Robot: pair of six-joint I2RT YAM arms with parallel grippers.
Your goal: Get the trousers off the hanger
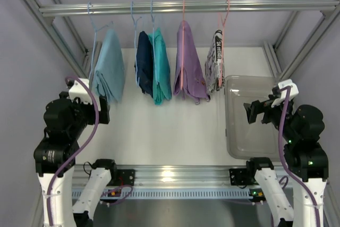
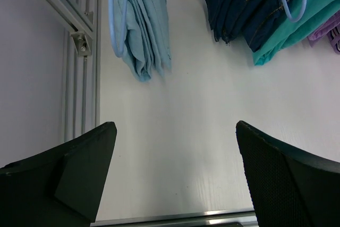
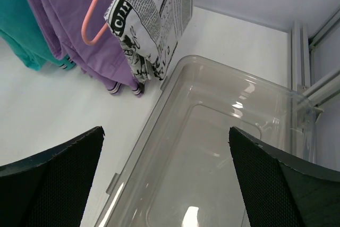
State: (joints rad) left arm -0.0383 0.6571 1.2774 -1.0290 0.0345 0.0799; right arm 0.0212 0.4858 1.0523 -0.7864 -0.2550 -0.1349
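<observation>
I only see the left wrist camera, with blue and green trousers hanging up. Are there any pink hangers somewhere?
Observer: Yes. Further right on the rail, a pink hanger carries purple trousers and a second pink hanger carries newspaper-print trousers.
Operator: Where would trousers go?
Observer: Maybe the clear bin on the table, beside the newspaper-print pair.
Operator: Is the other gripper holding something?
Observer: No, the right gripper is open and empty, facing that bin.
</observation>
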